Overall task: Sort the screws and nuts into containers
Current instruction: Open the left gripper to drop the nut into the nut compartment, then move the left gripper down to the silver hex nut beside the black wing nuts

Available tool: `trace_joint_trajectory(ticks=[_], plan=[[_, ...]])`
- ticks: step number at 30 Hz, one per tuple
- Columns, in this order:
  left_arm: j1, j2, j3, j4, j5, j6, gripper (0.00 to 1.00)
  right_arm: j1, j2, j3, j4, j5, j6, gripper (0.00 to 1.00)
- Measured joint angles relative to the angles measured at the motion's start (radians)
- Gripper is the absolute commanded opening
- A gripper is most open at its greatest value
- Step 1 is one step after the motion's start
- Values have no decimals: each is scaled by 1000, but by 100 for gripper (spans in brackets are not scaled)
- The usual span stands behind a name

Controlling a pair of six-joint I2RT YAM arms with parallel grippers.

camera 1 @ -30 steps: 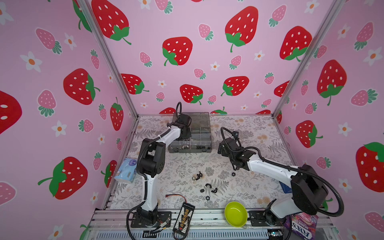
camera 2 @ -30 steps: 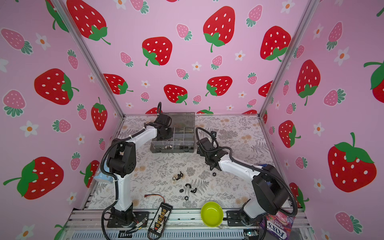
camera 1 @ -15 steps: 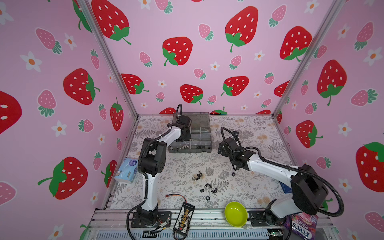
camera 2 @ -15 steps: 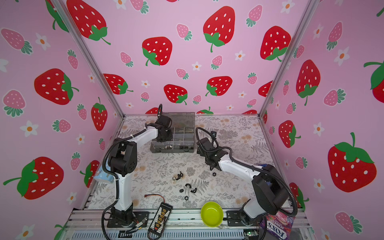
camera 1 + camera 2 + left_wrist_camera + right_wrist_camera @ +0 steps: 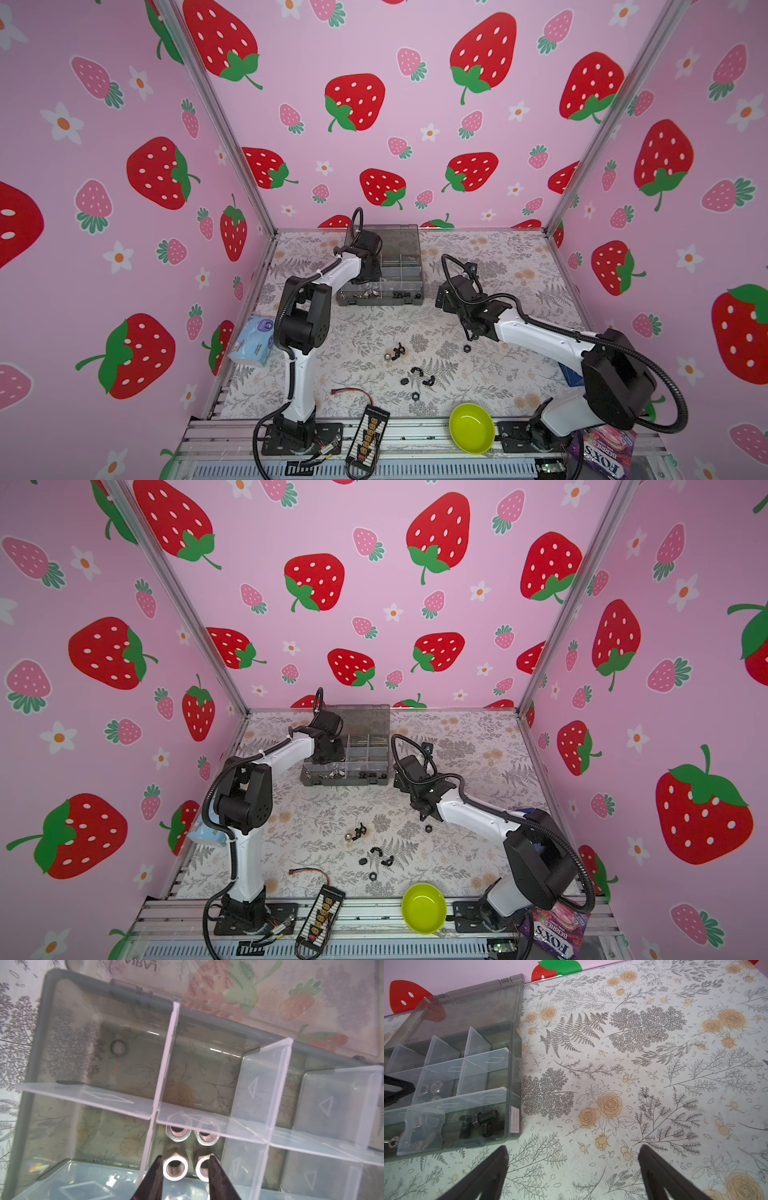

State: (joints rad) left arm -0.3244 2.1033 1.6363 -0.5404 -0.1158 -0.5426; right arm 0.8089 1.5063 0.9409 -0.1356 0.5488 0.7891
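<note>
The smoky-grey organizer box [image 5: 380, 300] stands open at the back of the mat, its containers split by clear dividers. My left gripper [image 5: 185, 1165] reaches down into one middle compartment, open, its fingers flanking two of the several silver nuts [image 5: 175, 1168] standing there. A black ring nut [image 5: 118, 1048] lies in a corner compartment. Black screws [image 5: 481, 1122] lie in the box's front corner compartment. My right gripper [image 5: 573, 1153] hovers open over bare mat beside the box, nothing between its fingers. Loose black nuts and screws [image 5: 415, 370] lie mid-mat in both top views, one nut [image 5: 466, 348] near my right arm.
A lime-green bowl [image 5: 471, 428] sits at the front edge. A red-and-black wire [image 5: 349, 390] leads to a black board [image 5: 368, 428] at the front. A blue tissue pack [image 5: 253, 340] lies at the left wall, a purple sweets bag [image 5: 602, 453] at the front right.
My left gripper's arm has shifted slightly over the box. The right arm and the loose parts on the mat have not moved.
</note>
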Motion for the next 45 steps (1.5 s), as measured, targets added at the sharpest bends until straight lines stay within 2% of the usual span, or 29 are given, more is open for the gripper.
trace_joint_trajectory(ticks=[12, 26, 32, 37, 39, 41, 45], plan=[[-29, -269, -166, 13, -6, 0, 40, 0, 0, 0, 0, 0, 0, 100], [-196, -667, -604, 69, -20, 90, 65, 0, 0, 0, 0, 0, 0, 100], [-288, -805, -785, 97, -38, 109, 70, 0, 0, 0, 0, 0, 0, 100], [-385, -857, -886, 124, -41, 100, 71, 0, 0, 0, 0, -1, 0, 100], [-422, -855, -904, 137, -41, 95, 75, 0, 0, 0, 0, -2, 0, 100], [-460, -844, -914, 148, -42, 91, 77, 0, 0, 0, 0, -3, 0, 100], [-510, -776, -914, 166, -55, 92, 75, 0, 0, 0, 0, -4, 1, 100]])
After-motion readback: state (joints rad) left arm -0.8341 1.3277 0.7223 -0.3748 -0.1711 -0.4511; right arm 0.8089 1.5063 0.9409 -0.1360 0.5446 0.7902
